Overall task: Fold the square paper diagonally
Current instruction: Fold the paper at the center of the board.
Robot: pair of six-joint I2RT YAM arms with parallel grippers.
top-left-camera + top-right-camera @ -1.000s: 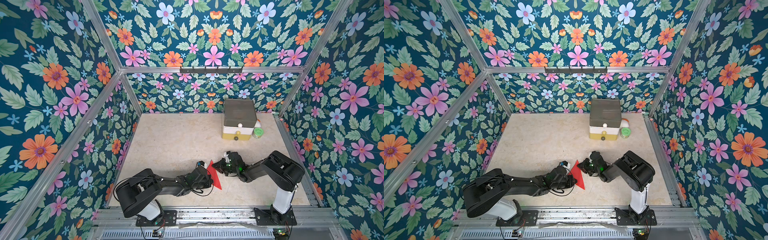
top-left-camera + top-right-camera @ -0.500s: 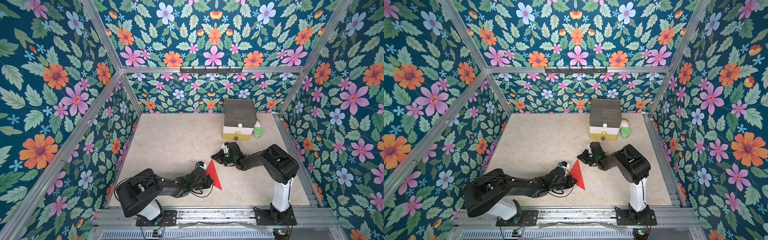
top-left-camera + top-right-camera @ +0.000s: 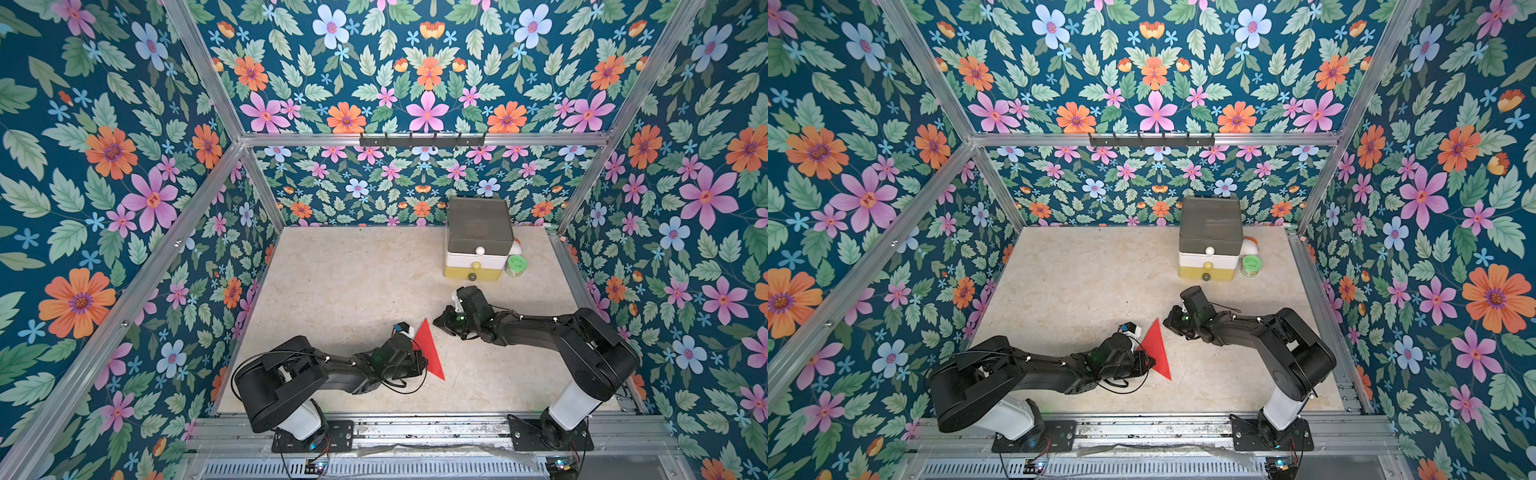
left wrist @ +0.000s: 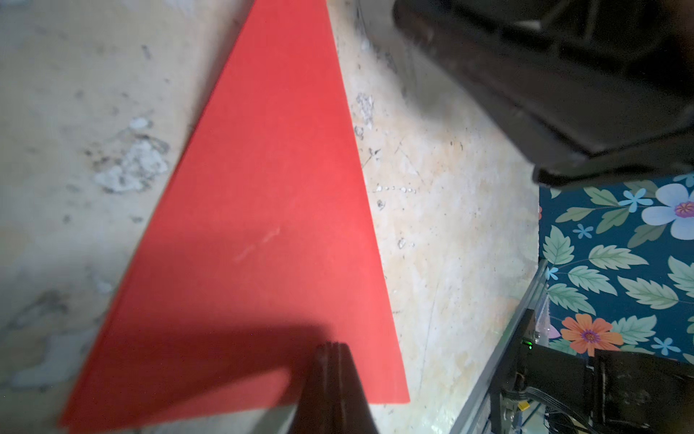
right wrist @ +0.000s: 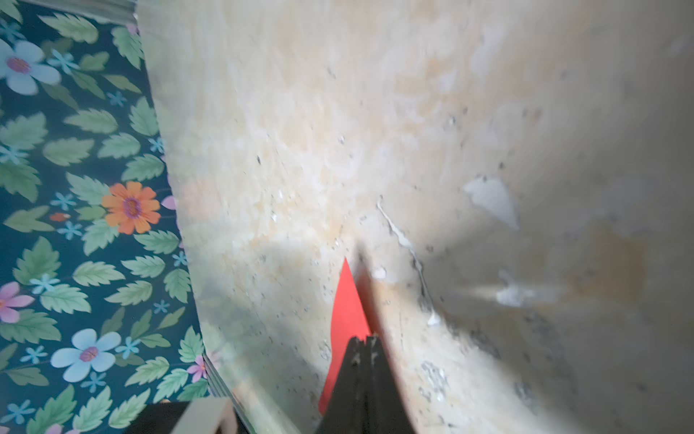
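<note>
Folded red triangle between two closed claws

Lower centre in both top views, the left gripper (image 3: 420, 356) overlaps the square paper (image 3: 430, 353), which lies flat as a triangle on the table (image 3: 353, 291). Only the wrist views show both claws' fingers pressed together. The right gripper (image 3: 439, 322) sits just beside the paper's upper tip. A drawer box (image 3: 478, 232) stands well apart, upper right.

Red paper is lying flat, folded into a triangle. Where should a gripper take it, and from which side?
Probably the near pointed corner of the square paper, coming in low from the right arm's side. It lies flat on the table, so only an edge or corner offers a pinch. That corner is clear, while the shut left gripper sits over the opposite side.
</note>
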